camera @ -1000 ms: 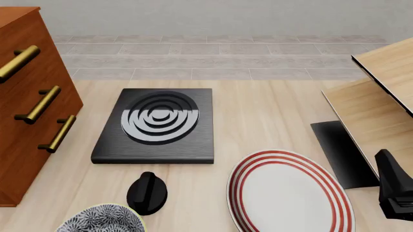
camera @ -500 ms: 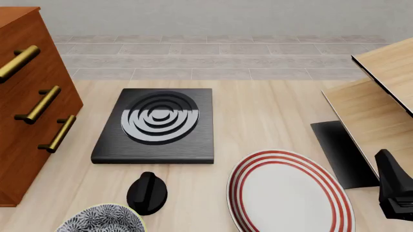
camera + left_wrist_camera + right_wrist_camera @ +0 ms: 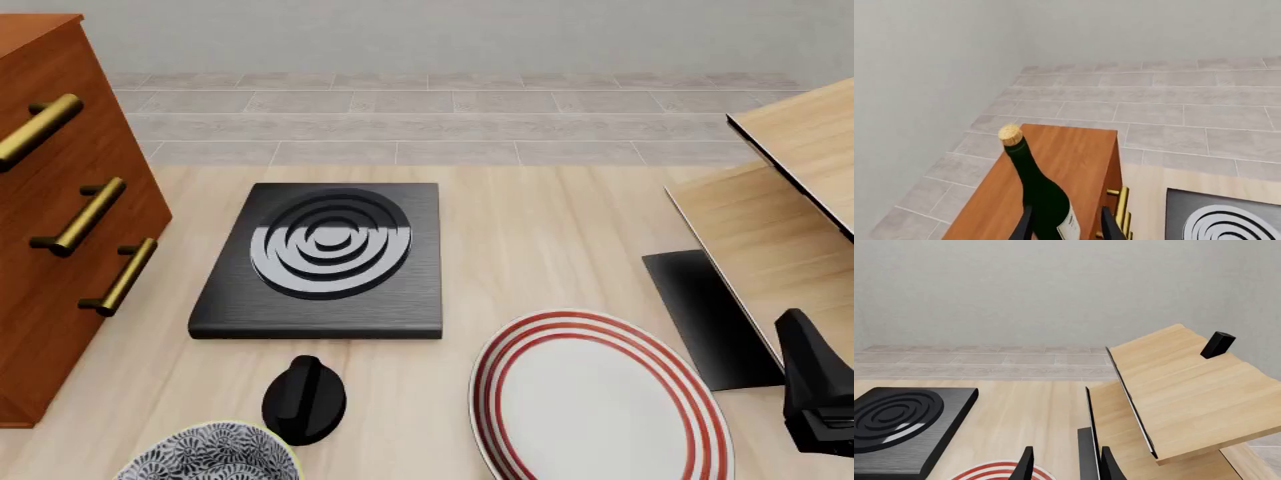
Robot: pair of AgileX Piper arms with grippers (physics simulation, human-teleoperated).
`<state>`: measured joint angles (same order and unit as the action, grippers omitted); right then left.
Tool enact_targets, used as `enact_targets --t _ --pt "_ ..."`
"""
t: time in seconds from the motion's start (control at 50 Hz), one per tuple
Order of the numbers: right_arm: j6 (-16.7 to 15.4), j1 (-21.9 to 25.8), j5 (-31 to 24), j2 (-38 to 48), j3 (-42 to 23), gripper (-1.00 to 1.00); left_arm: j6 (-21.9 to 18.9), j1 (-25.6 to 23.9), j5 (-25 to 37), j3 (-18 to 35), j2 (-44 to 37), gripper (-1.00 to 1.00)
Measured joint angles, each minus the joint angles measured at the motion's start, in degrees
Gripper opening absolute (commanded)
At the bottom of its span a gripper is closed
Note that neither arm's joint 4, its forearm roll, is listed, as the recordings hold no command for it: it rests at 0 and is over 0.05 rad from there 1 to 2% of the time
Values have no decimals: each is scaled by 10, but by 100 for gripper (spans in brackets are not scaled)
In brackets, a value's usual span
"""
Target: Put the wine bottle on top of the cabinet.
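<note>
Left wrist view: your left gripper (image 3: 1065, 225) is open around the wine bottle (image 3: 1039, 192) low on its body, one dark finger (image 3: 1024, 226) on each side, beside the small white label. The bottle is leaning slightly, its gold cap uppermost, and it is sitting in front of the cabinet (image 3: 1054, 170) top in this view — whether its base is touching the wood cannot be told, since the base is running out of the picture. A brass handle (image 3: 1123, 207) is showing on the cabinet's front, and a corner of the black hob plate (image 3: 1221, 220) is lying on the table beyond.

Front view: the cabinet (image 3: 60, 210) is standing at the left edge with three brass handles showing; its top and the bottle are lying outside this picture. You are seeing the hob plate (image 3: 327, 258) at the centre of the table (image 3: 561, 240), a red-ringed plate (image 3: 594, 400) near the front, a black knob-like piece (image 3: 304, 398) just beside a patterned bowl (image 3: 207, 452), and the pale panelled piece (image 3: 781, 210) at the right. A dark part of your right arm (image 3: 814, 395) is sitting at the right edge.

Right wrist view: your right gripper (image 3: 1066, 465) is hanging with its fingers spread and nothing between them — the panelled piece (image 3: 1181, 390) is standing just ahead, the hob plate (image 3: 901, 422) off to the side.
</note>
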<state>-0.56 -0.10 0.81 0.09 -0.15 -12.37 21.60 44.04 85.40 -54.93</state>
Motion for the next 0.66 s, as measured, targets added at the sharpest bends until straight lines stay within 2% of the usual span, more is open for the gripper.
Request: enact_targets --t 0.34,0.66 --pt "0 0 0 0 0 100 4 -22 35 -17 78 100" --pt "0 0 0 0 0 100 11 -67 91 5 134 100"
